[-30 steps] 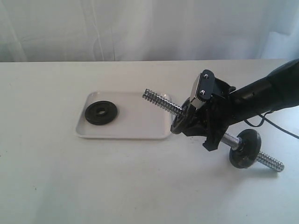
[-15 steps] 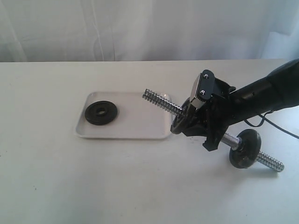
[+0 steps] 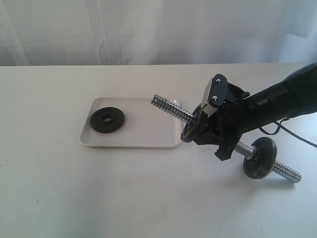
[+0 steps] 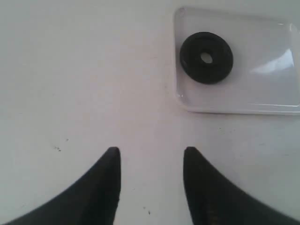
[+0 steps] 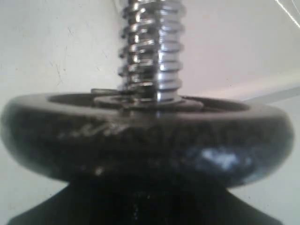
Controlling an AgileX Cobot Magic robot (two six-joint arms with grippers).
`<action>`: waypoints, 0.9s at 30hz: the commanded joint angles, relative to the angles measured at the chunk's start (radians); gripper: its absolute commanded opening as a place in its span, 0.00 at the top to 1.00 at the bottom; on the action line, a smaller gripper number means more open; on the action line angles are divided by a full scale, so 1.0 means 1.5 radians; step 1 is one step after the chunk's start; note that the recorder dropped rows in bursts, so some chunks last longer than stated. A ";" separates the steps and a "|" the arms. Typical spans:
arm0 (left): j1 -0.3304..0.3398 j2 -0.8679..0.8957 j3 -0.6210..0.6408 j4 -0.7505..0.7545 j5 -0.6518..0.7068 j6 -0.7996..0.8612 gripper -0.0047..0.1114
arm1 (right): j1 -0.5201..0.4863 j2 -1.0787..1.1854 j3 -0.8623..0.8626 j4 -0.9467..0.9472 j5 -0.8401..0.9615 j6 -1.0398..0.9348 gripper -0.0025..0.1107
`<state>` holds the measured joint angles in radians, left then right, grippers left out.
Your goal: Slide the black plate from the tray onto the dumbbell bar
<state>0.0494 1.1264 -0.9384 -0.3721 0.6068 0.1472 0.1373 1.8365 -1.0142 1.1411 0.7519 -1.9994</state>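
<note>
Right gripper (image 3: 197, 128) clamps dumbbell bar beside black plate (image 5: 140, 136); left gripper (image 4: 151, 157) jaws apart, empty.

A shallow white rectangular tray (image 3: 148, 138) lies on the pale flat table (image 3: 99, 198). A small round black iron plate (image 3: 107, 120) lies flat in the tray, in its left half. The short chrome steel dumbbell bar (image 3: 171, 107) starts by the tray's back right corner and runs off to the right and to the front. Just right of the tray, a second black iron disc (image 3: 188, 134) sits on the bar, and the right hand (image 3: 199, 126) holds the bar beside it. Farther right of the tray, a third black disc (image 3: 259, 157) sits on the bar and touches the table. The left hand (image 4: 151, 161) is over bare table, apart from the tray.
</note>
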 commanded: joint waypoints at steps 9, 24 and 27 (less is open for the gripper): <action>-0.003 0.206 -0.099 -0.262 0.031 0.271 0.35 | -0.006 -0.032 -0.013 0.037 0.034 -0.008 0.98; -0.090 0.456 -0.298 -0.275 0.044 0.330 0.25 | -0.006 -0.032 -0.013 0.032 0.036 -0.008 0.98; -0.109 0.498 -0.329 -0.275 0.033 0.362 0.22 | -0.006 -0.032 -0.013 0.032 0.034 -0.008 0.98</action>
<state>-0.0866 1.8240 -1.3914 -0.7658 0.6511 0.6495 0.1373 1.8365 -1.0142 1.0901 0.7542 -1.9994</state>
